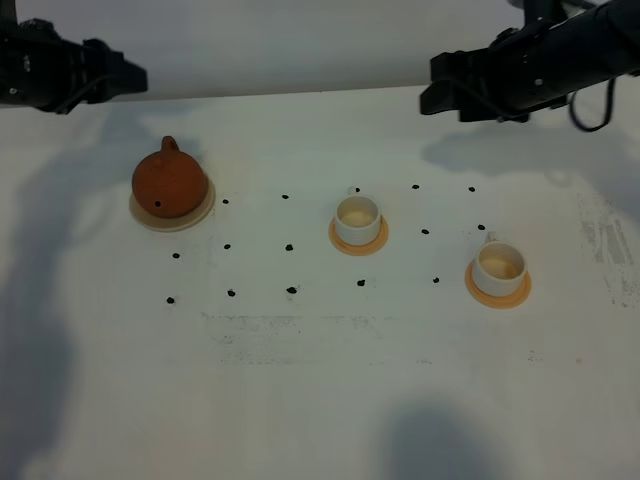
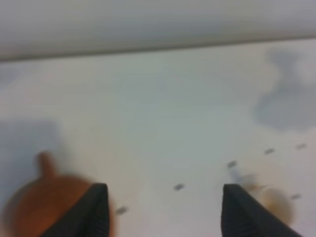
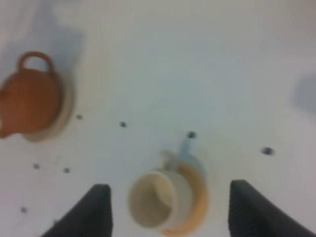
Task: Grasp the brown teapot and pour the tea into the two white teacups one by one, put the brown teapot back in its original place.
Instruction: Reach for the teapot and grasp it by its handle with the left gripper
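I note teapot (image 1: 168,182) upright on its cream coaster (image 1: 172,224) at left, mid cup (image 1: 357,218) and right cup (image 1: 498,266) on orange coasters (image 1: 358,248), left gripper (image 2: 164,186) and right gripper (image 3: 169,185) both back by the far edge, jaws spread wide, holding nothing

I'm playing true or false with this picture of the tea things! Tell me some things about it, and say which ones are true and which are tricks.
1. The brown teapot sits on a cream coaster. True.
2. The left gripper is holding the teapot. False: its jaws are open with nothing between them, and it is up and away from the teapot.
3. The middle teacup and the right teacup both stand upright. True.
4. The teapot stands between the two teacups. False: in the high view it is to the left of both.
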